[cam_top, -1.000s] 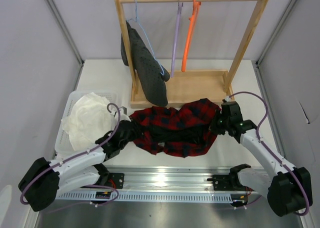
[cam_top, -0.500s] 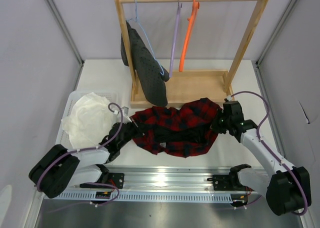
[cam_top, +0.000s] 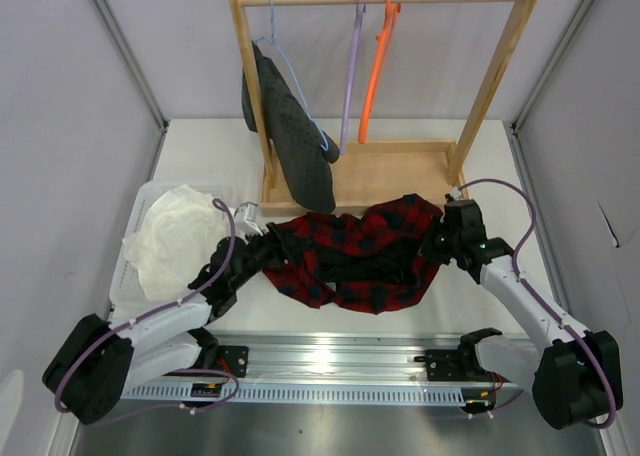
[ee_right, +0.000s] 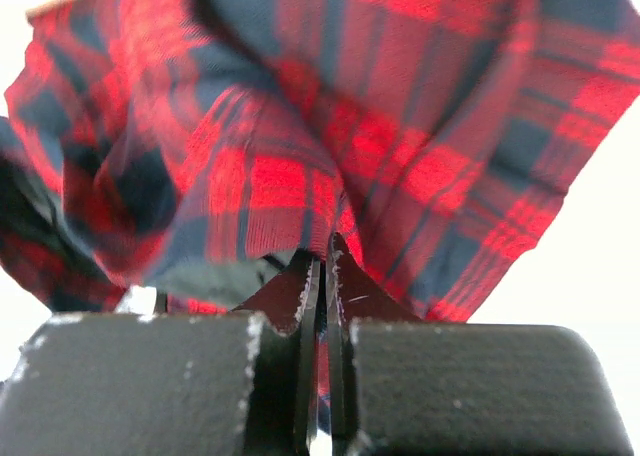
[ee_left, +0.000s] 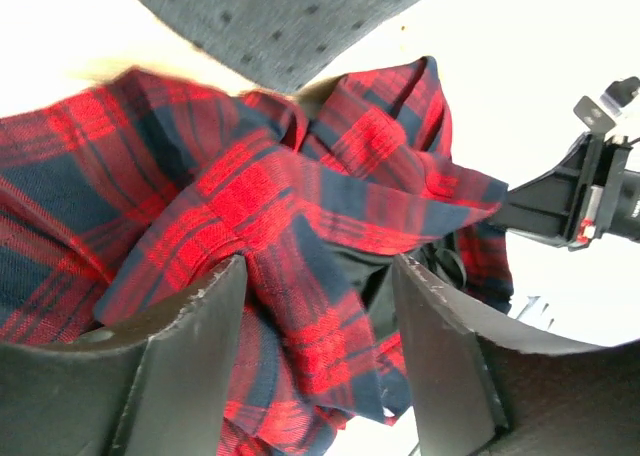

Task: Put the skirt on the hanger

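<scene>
The red-and-black plaid skirt (cam_top: 350,251) lies bunched on the table in front of the rack. My right gripper (cam_top: 432,244) is shut on the skirt's right edge, with plaid cloth (ee_right: 330,166) pinched between the closed fingers. My left gripper (cam_top: 268,242) stands open at the skirt's left end; a fold of the skirt (ee_left: 300,246) hangs between the spread fingers (ee_left: 190,326), which are apart from each other. The lilac hanger (cam_top: 350,76) hangs bare from the wooden rail, between the grey dotted garment and the orange hanger.
A wooden rack (cam_top: 495,71) stands at the back with a dark grey dotted garment (cam_top: 295,136) on a light blue hanger and an orange hanger (cam_top: 378,66). A white basket (cam_top: 128,246) with white cloth (cam_top: 180,236) sits at the left.
My left gripper has shifted up and right along the skirt's left end and opened. The right gripper has hardly moved and still holds the skirt.
</scene>
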